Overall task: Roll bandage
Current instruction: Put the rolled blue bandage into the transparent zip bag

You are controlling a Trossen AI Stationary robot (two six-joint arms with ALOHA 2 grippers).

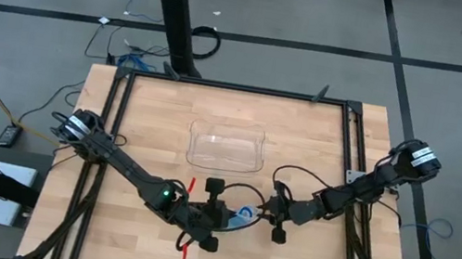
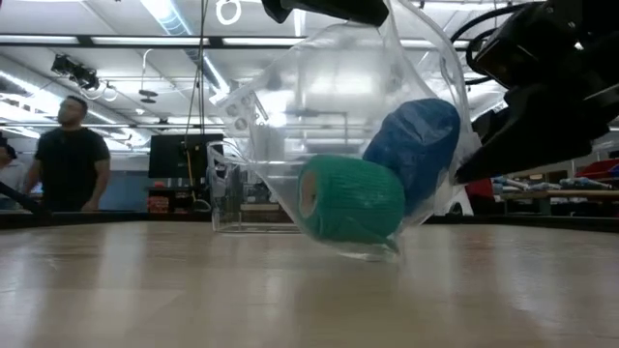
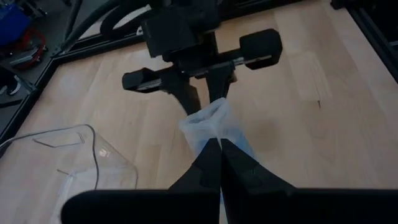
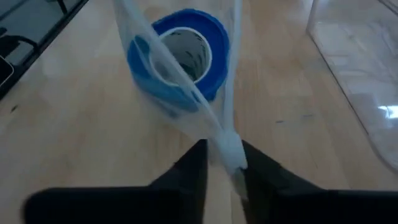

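Observation:
A clear plastic bag (image 2: 387,87) holds the blue bandage roll (image 2: 416,145) and a teal-green roll (image 2: 350,198). Both grippers meet at the bag near the table's front middle (image 1: 243,216). My left gripper (image 3: 219,144) is shut on the bag's film. My right gripper (image 4: 225,149) is closing on another gathered part of the film, with the blue roll (image 4: 180,56) just beyond its fingers. In the low view the green roll sits lowest in the bag. I cannot tell whether the bag's bottom (image 2: 372,251) touches the table. My left gripper pinches a gathered fold of the bag's clear film (image 3: 211,121) between its two shut fingers. The film stands up bunched past the fingertips, toward the right gripper. My right gripper is closing on a bunched strip of the bag's film (image 4: 225,134) between its two fingers. The film runs taut from there around the blue roll, which sits inside the bag with its hollow core facing the camera.
A clear plastic tray (image 1: 226,148) stands on the wooden table just beyond the grippers; it also shows in the left wrist view (image 3: 81,155). A thin red object (image 1: 182,251) lies under the left arm. People stand in the room behind (image 2: 70,145).

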